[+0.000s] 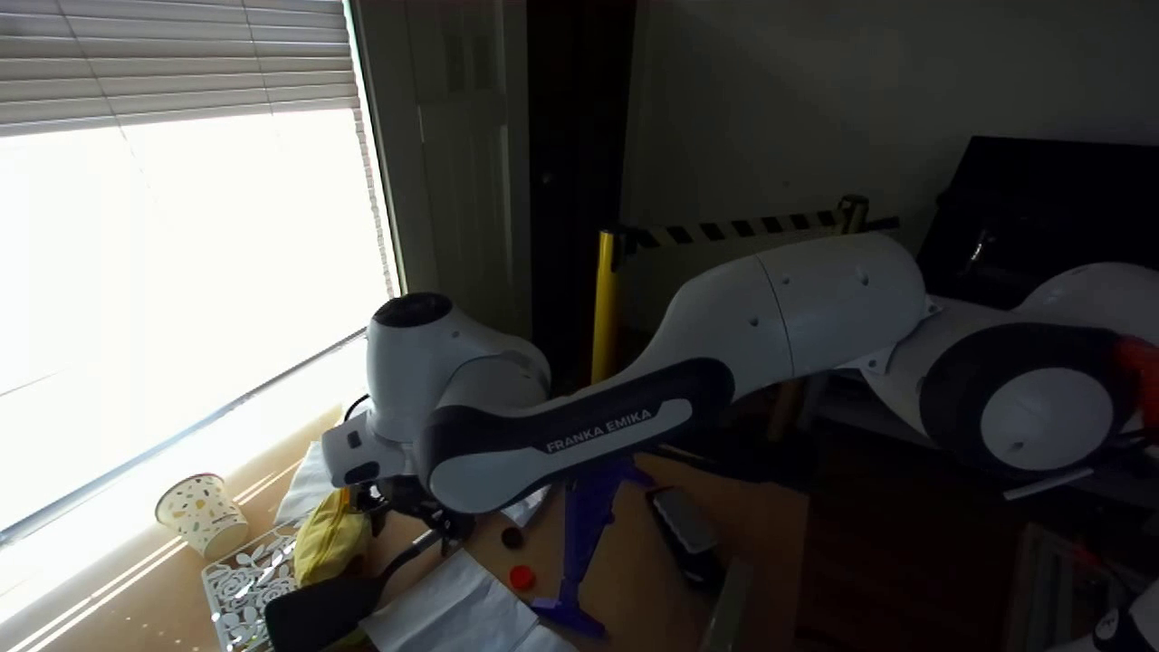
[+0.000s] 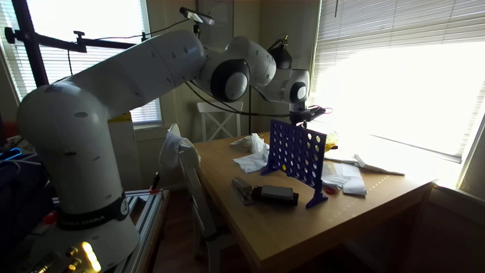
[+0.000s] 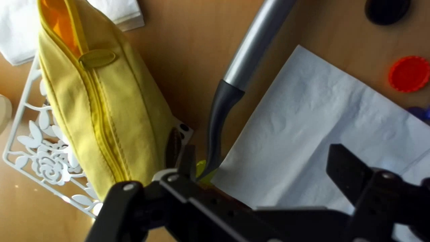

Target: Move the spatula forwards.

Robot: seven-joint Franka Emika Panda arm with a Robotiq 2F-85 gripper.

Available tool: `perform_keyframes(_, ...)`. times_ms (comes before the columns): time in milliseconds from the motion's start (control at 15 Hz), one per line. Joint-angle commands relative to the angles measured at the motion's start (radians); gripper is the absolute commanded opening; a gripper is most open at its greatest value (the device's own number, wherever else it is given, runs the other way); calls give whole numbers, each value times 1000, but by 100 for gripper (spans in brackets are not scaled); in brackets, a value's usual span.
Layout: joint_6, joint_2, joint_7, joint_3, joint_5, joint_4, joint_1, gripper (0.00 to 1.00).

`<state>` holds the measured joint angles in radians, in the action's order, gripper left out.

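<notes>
White lattice panel (image 3: 29,141): left of the yellow pouch (image 3: 111,101) in the wrist view, the pouch overlapping it. Pouch taken as landmark throughout.

Next, spatula (image 3: 234,83): right of the pouch, a strip of table (image 3: 188,50) showing between the two. Metal handle (image 3: 258,43) slants up and away from the pouch; dark neck (image 3: 216,124) bends down towards the pouch's lower end. In an exterior view the flat blade (image 1: 321,611) sits just beside the pouch; contact between them not clear.

End effector (image 3: 263,163): right of the pouch, fingers (image 3: 349,171) spread wide, nothing pinched. Cannot tell whether a finger touches the spatula.

Further right of the pouch: white paper (image 3: 309,134), then red disc (image 3: 409,74). In an exterior view the purple grid frame (image 1: 584,530) stands right of the pouch too.

Progress (judged): spatula not held. Start position unknown, so a finished forward move is neither confirmed nor ruled out. If not yet made, what is left: grip or push, forward travel, release. If made, only withdrawal from beside the pouch is left.
</notes>
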<state>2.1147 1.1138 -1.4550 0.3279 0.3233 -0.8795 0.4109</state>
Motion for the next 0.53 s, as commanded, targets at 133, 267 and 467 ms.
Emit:
perform_keyframes(133,-53,142,-36,4,-12,205,23,100)
perform_keyframes(267,-25,85,-33,9,-4,102,3,100)
perform_keyframes(467,-54,103,-48,17,-14,125,-2,100)
